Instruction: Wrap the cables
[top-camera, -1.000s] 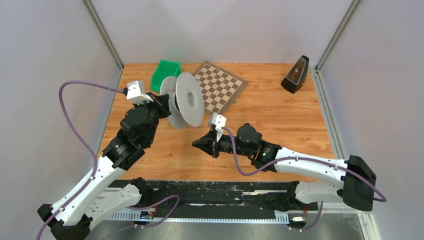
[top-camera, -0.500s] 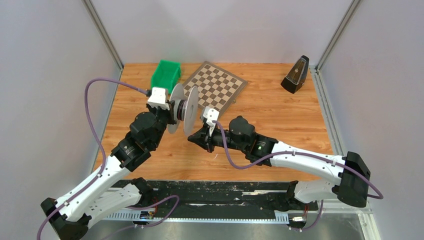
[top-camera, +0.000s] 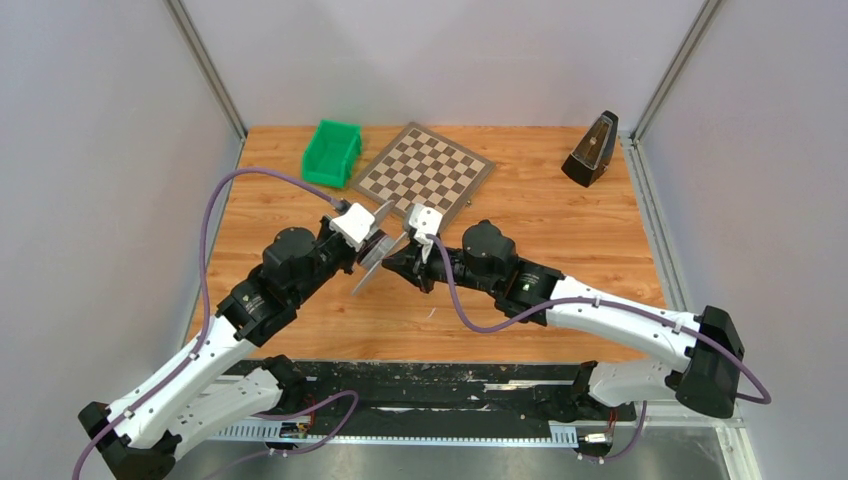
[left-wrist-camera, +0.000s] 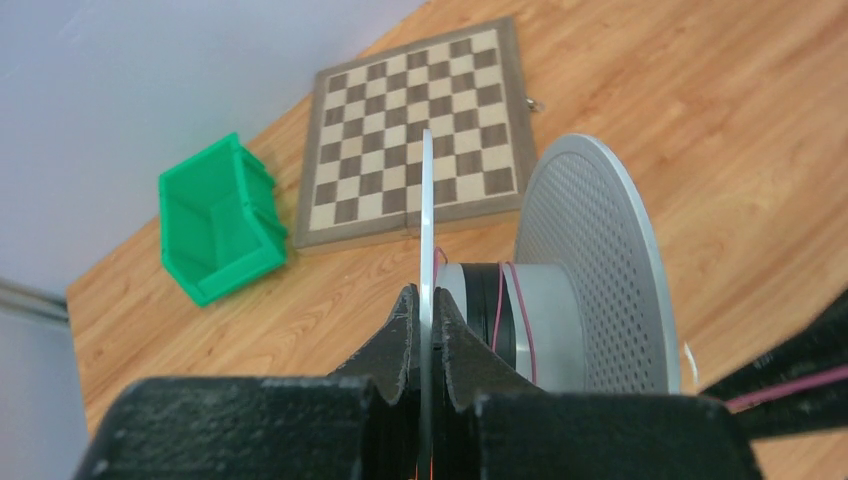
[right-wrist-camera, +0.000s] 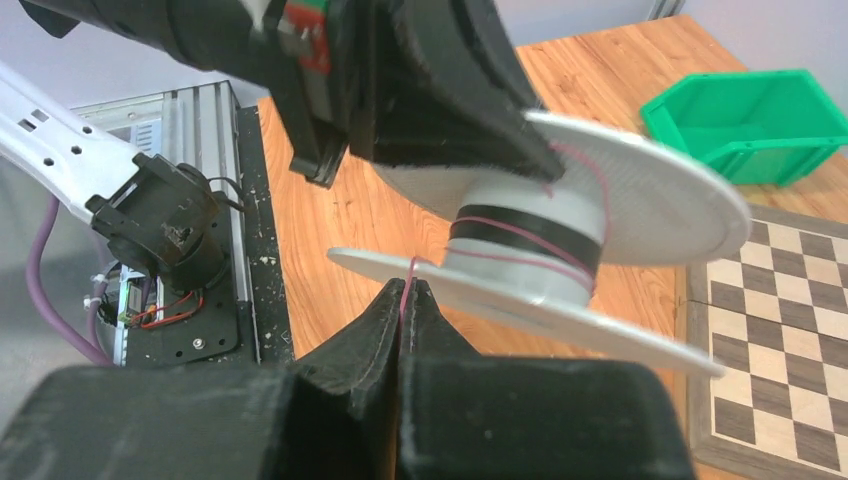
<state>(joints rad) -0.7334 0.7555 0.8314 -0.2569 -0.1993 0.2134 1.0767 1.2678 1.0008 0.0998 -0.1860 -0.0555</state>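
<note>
A grey spool (top-camera: 371, 255) with two round flanges is held off the table at the centre, edge-on to the top camera. My left gripper (top-camera: 362, 243) is shut on the thin near flange (left-wrist-camera: 426, 220), with a finger on each face of it (left-wrist-camera: 423, 300). The hub (left-wrist-camera: 545, 320) carries a black band and a few turns of thin pink cable (left-wrist-camera: 499, 310). My right gripper (top-camera: 395, 264) sits just right of the spool. In the right wrist view it (right-wrist-camera: 408, 287) is shut on the pink cable (right-wrist-camera: 520, 236), which runs up over the lower flange (right-wrist-camera: 560, 320) to the hub.
A green bin (top-camera: 332, 150) stands at the back left and a chessboard (top-camera: 425, 175) lies behind the spool. A black metronome (top-camera: 591, 149) stands at the back right. Grey walls close in the left, back and right sides.
My left arm carried the spool from near the green bin down and right to the centre and turned it edge-on. My right gripper moved only a little, toward the back.
</note>
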